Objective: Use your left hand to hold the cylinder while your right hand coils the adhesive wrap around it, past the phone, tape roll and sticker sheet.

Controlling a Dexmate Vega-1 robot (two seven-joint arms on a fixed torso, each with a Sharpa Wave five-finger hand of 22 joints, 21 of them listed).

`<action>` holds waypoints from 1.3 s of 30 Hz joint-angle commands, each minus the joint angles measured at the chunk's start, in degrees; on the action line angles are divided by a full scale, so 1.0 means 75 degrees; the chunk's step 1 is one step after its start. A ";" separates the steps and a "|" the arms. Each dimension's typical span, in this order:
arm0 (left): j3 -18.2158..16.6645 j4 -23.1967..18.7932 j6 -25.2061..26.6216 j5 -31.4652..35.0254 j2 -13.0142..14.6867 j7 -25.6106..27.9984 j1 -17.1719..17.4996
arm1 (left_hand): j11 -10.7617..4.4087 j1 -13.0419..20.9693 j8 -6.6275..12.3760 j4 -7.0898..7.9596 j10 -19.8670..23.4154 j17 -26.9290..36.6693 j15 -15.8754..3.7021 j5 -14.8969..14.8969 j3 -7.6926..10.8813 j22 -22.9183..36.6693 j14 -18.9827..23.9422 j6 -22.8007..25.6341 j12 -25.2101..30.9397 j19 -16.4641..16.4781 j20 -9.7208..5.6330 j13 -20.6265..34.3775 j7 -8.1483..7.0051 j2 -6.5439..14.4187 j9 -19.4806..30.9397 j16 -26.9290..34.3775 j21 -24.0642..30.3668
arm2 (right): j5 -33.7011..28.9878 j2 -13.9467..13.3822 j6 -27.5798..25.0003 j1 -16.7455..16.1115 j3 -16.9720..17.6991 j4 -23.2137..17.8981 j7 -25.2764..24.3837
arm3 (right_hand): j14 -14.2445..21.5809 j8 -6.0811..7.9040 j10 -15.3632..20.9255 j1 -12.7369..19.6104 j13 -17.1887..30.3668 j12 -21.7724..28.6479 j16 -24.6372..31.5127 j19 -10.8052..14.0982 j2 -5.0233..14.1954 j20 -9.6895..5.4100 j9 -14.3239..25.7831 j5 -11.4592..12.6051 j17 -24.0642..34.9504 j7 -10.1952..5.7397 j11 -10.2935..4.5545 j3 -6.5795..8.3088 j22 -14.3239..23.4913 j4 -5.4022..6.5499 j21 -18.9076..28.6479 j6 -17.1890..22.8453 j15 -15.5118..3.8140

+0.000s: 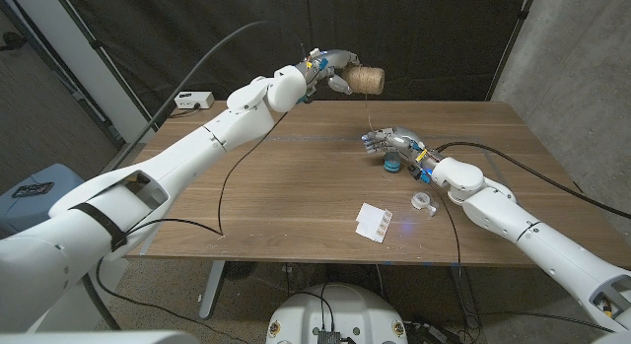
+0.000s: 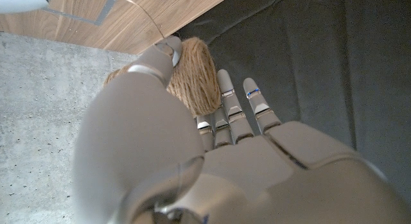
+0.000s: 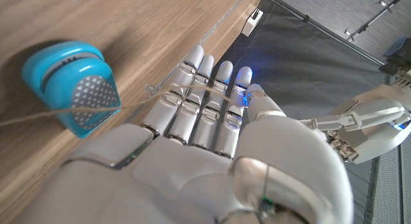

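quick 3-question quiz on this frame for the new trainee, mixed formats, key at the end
1. True or false: the left hand holds the twine-wrapped cylinder raised above the table.
2. Multiple choice: what lies on the table next to the right hand? A) a blue dispenser B) a red mug C) a pair of scissors
3. Fill in: the white sticker sheet lies near the table's ____ edge, with a small clear tape roll beside it.

Key: 1 true. 2 A, the blue dispenser; a thin strand crosses the right hand's fingers. 3 front (the robot's side).
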 commanded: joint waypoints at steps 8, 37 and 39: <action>0.0175 0.0538 -0.0037 0.0066 -0.0167 0.0314 -0.0200 | -0.0719 0.0247 0.2272 0.0113 0.0785 0.0049 0.0005 0.0040 0.0123 0.0017 0.0045 0.0973 0.0041 -0.0042 0.0018 0.0118 -0.0448 0.0500 0.0068 0.0011 0.0048 | -0.0081 -0.0051 -0.0104 -0.0101 -0.0062 -0.0337 -0.0038 | 0.0063 -0.0025 0.0055 0.0047 0.0018 -0.0013 -0.0034 -0.0017 -0.0008 -0.0683 0.0048 0.0000 0.0016 -0.0039 0.0002 0.0000 0.0023 0.0076 0.0056 0.0055 -0.1046; 0.0363 0.0779 0.0654 0.0172 -0.0587 0.1054 -0.0168 | -0.0616 0.0283 0.2313 0.0091 0.0796 0.0172 0.0102 0.0032 0.0043 0.0021 0.0016 0.0998 0.0072 -0.0104 0.0098 0.0175 -0.0351 0.0484 0.0091 0.0126 0.0068 | -0.0316 0.0216 0.0139 0.0056 -0.0297 -0.0505 0.0029 | 0.0078 -0.0038 0.0072 0.0055 0.0023 -0.0040 -0.0045 -0.0029 -0.0002 -0.0685 0.0053 0.0001 0.0032 -0.0024 -0.0001 -0.0012 0.0020 0.0082 0.0086 0.0091 -0.1050; 0.0390 0.0728 0.0796 0.0211 -0.0608 0.1081 -0.0143 | -0.0592 0.0296 0.2321 0.0084 0.0810 0.0180 0.0120 0.0036 0.0043 0.0022 0.0008 0.0993 0.0068 -0.0110 0.0110 0.0160 -0.0337 0.0481 0.0105 0.0131 0.0071 | -0.0291 0.0199 0.0185 0.0039 -0.0290 -0.0552 0.0079 | 0.0075 -0.0045 0.0071 0.0051 0.0025 -0.0042 -0.0050 -0.0033 -0.0004 -0.0689 0.0053 0.0001 0.0030 -0.0037 0.0006 -0.0014 0.0020 0.0085 0.0087 0.0080 -0.1044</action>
